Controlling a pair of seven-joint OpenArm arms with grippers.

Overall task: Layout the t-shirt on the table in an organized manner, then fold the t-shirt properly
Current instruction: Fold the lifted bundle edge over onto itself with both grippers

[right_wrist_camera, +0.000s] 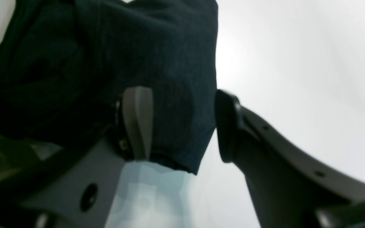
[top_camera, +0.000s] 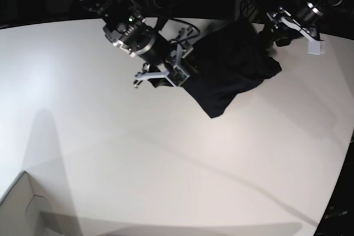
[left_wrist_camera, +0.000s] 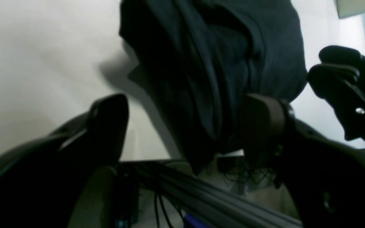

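The black t-shirt (top_camera: 229, 70) is lying bunched in a rumpled heap at the far side of the white table (top_camera: 166, 158), with one corner trailing toward the near side. The right gripper (right_wrist_camera: 184, 125) is sitting at the heap's edge with its jaws apart, a hem of the cloth lying between the pale pad and the dark finger (right_wrist_camera: 228, 126), though nothing is being pinched. The left gripper (left_wrist_camera: 185, 126) is standing wide open over the shirt's other side, dark folds hanging between its fingers, and a cardboard box corner (top_camera: 22, 205) is poking in at the near edge.
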